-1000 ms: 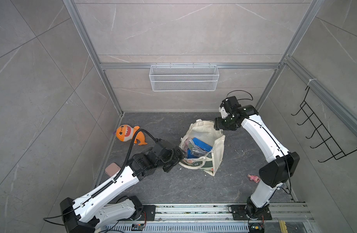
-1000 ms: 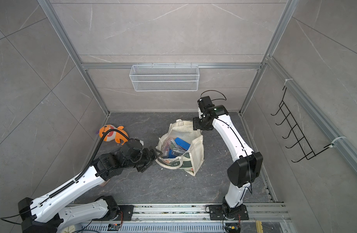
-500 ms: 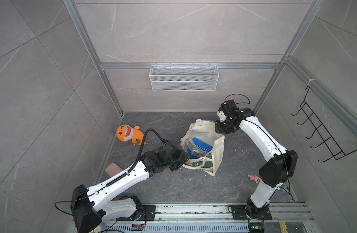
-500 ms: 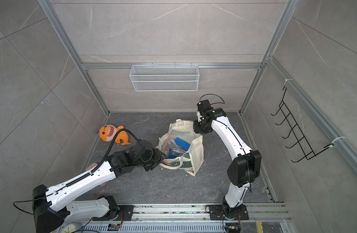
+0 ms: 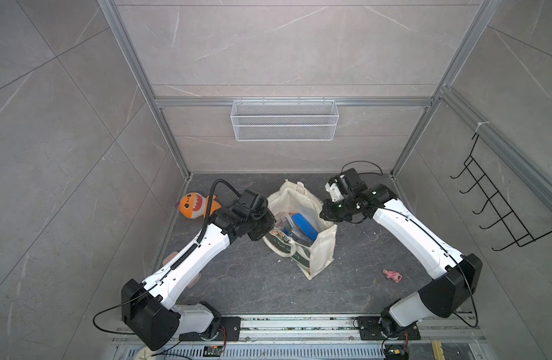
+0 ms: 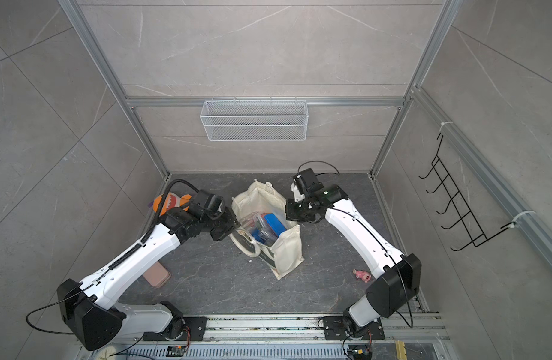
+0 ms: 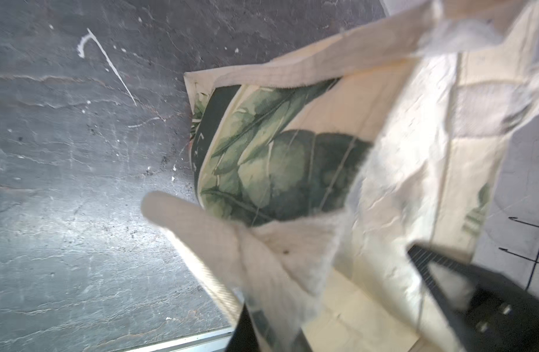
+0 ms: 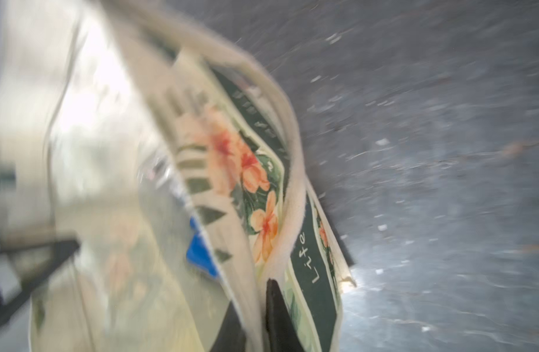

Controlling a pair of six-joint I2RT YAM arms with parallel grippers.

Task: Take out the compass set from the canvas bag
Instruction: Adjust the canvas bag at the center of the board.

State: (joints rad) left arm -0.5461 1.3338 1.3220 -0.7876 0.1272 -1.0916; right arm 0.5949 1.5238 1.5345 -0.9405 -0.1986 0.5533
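While left jaws and right jaws each clamp a rim of the canvas bag [image 5: 319,252], we should spread gently, holding its mouth open.

Mid-floor: canvas bag [image 5: 321,249]; box [image 5: 305,227] inside; plush toy [image 5: 193,204] left; figurine [image 5: 392,276] right.

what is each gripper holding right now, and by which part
Both hold the canvas bag by its top rim: the left gripper pinches one side of the mouth, the right gripper the opposite side.
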